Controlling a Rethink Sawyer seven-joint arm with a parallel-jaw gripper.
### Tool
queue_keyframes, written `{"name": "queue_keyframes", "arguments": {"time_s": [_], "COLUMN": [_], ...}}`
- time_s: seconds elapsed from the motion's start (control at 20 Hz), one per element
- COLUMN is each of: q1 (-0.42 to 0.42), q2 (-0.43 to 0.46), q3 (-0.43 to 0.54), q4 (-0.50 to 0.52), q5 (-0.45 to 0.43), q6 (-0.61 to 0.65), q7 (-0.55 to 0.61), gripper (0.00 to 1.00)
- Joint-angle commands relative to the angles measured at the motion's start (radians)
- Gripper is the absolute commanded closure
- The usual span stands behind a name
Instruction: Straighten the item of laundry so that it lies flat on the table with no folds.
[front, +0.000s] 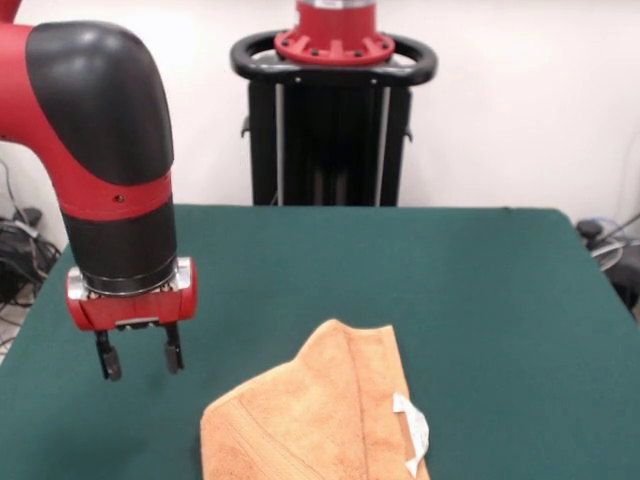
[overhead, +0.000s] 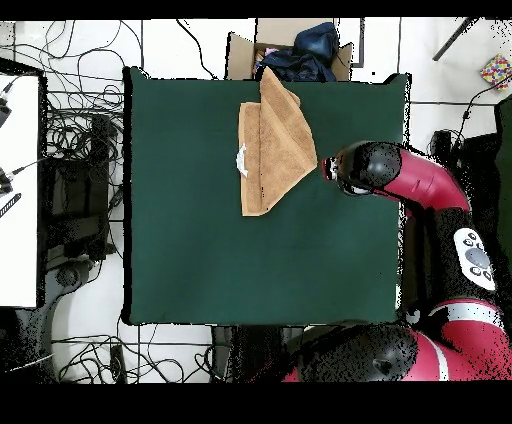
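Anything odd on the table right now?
Yes: the towel lies folded over itself, with its white tag exposed, and one end seems to hang over the table edge. The open claw hovers beside it, empty.

In the front view the towel (front: 320, 415) runs off the bottom edge, so its near end is cut away. The print on its white care tag (front: 412, 432) is too small to read. The surface (front: 480, 300) loses its lower corners to the picture's sides. In the overhead view the arm's bulky wrist (overhead: 365, 168) covers the claw entirely. There the towel's far tip (overhead: 272, 80) overlaps the surface's edge near a cardboard box (overhead: 240, 50), whose dark blue contents cannot be identified.
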Motion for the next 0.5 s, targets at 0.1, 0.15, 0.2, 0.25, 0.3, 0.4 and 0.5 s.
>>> {"name": "queue_keyframes", "arguments": {"time_s": [0.1,0.15,0.2,0.25,0.3,0.4,0.5], "q1": [0.054,0.058,0.063,0.071,0.078,0.093,0.111], "q2": [0.043,0.05,0.053,0.059,0.062,0.074,0.088], "q3": [0.014,0.017,0.018,0.016,0.016,0.015,0.015], "q4": [-0.006,0.0,0.011,0.015,0.024,0.032,0.042], "q5": [0.046,0.051,0.056,0.06,0.064,0.077,0.093], "q6": [0.055,0.039,0.024,0.011,-0.005,-0.022,-0.048], "q7": [0.188,0.198,0.21,0.224,0.236,0.261,0.292], "gripper": [0.0,0.0,0.0,0.0,0.0,0.0,0.0]}}
